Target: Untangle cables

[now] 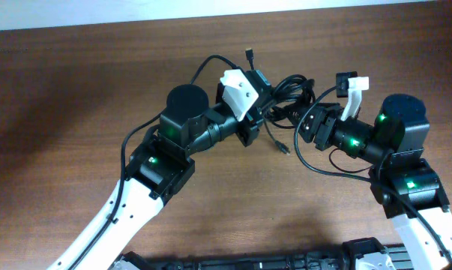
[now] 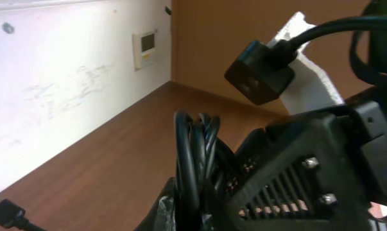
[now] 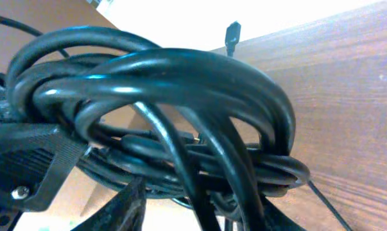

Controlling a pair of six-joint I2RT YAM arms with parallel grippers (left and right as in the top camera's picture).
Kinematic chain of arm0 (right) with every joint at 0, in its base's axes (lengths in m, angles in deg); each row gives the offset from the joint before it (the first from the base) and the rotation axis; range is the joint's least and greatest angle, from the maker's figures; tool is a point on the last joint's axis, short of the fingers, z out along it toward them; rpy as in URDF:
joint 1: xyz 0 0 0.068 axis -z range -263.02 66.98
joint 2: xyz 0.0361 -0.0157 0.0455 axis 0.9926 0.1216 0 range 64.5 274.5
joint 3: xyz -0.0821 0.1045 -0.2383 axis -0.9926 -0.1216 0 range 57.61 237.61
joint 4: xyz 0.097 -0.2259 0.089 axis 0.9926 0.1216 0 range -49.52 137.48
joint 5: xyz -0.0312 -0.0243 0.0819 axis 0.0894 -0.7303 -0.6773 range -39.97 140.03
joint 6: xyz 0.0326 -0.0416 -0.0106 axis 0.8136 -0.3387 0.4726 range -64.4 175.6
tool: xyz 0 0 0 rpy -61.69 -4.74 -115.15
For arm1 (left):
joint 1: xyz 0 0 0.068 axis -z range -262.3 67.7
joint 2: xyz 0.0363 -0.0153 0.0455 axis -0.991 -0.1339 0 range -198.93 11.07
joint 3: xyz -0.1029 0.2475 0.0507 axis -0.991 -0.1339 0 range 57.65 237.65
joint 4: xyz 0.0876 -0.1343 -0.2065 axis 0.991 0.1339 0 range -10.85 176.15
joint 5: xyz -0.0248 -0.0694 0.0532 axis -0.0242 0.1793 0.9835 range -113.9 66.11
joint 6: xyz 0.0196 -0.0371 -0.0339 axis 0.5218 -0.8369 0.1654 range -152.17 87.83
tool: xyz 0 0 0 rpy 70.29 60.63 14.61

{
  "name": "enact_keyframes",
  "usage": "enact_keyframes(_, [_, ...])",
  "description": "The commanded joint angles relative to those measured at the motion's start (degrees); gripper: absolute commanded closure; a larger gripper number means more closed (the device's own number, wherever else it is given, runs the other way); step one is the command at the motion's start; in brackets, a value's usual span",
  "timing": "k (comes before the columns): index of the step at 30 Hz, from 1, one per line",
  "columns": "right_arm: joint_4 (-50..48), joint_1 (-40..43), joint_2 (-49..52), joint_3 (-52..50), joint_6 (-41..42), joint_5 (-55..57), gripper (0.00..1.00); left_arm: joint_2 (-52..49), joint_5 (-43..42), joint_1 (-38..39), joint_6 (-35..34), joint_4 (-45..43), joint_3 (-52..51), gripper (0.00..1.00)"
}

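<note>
Near side: a loose plug end [image 1: 283,148] hangs in the air, at 6 o'clock from the cables [image 1: 291,91], its thin cord running up into them. Right gripper [image 1: 302,118] noses into the bundle from the right. Its camera is filled edge to edge with stacked black loops, the jaws partly open and closing, not yet gripping a strand. Left gripper [image 1: 264,112] sits at the bundle's 9 o'clock, jaws closed tight, pinching a few cords that rise straight up in its wrist view. Cables themselves: a knotted clump of loops between the two grippers, about 1 o'clock from table centre, touching both. Farther out, a second plug [image 1: 249,53] sits at 11 o'clock from the clump, at the end of a curved cord. Beyond that, the white wall [image 2: 52,96] with a small panel [image 2: 145,49].
</note>
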Motion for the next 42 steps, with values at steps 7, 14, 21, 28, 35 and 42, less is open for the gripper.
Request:
enact_keyframes(7, [-0.9, -0.2, -0.1, 0.4, -0.8, -0.4, 0.83, 0.7, -5.0, 0.2, 0.4, -0.5, 0.5, 1.0])
enact_keyframes(14, [-0.9, -0.2, -0.1, 0.4, -0.8, -0.4, 0.78, 0.7, -9.6, 0.2, 0.4, -0.5, 0.5, 1.0])
enact_keyframes(21, [-0.9, -0.2, -0.1, 0.4, -0.8, -0.8, 0.96, 0.7, -9.4, 0.2, 0.5, -0.5, 0.5, 1.0])
enact_keyframes(28, [-4.3, -0.2, -0.1, 0.4, -0.8, -7.3, 0.96, 0.7, 1.9, 0.2, 0.5, 1.5, 0.5, 1.0])
enact_keyframes(35, [-9.0, -0.2, -0.1, 0.4, -2.5, -16.2, 0.96, 0.7, 14.5, 0.2, 0.4, 5.2, 0.5, 1.0])
enact_keyframes(42, [-12.5, -0.2, -0.1, 0.4, -2.7, -22.3, 0.96, 0.7, 18.9, 0.2, 0.4, 6.0, 0.5, 1.0])
